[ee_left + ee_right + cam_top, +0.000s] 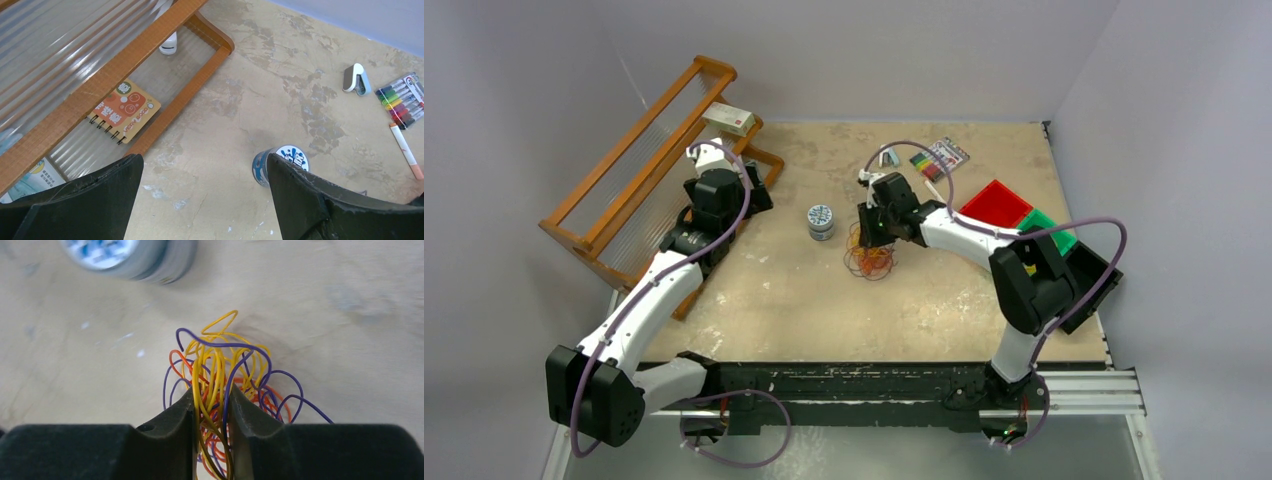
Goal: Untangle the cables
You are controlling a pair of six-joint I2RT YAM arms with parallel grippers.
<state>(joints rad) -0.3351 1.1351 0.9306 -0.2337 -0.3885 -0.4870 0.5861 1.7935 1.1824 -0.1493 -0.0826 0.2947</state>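
Observation:
The cables (870, 260) lie in a tangled heap of thin yellow, orange and purple loops (220, 357) on the table's middle. My right gripper (876, 232) points down into the heap. Its jaws (212, 396) stand close together with a bunch of yellow, orange and purple strands pinched between the two black fingers. The rest of the loops fan out on the table past the fingertips. My left gripper (712, 158) hovers at the far left beside the wooden rack. It is open (202, 162) with only bare table between its fingers, well away from the cables.
A small blue-and-white tin (821, 221) stands just left of the heap. A wooden rack (639, 150) with a notebook (124, 110) on its lower shelf fills the far left. A marker pack (940, 157), a stapler (356, 80), a loose marker (406, 151) and red (996, 205) and green (1049, 228) trays sit right.

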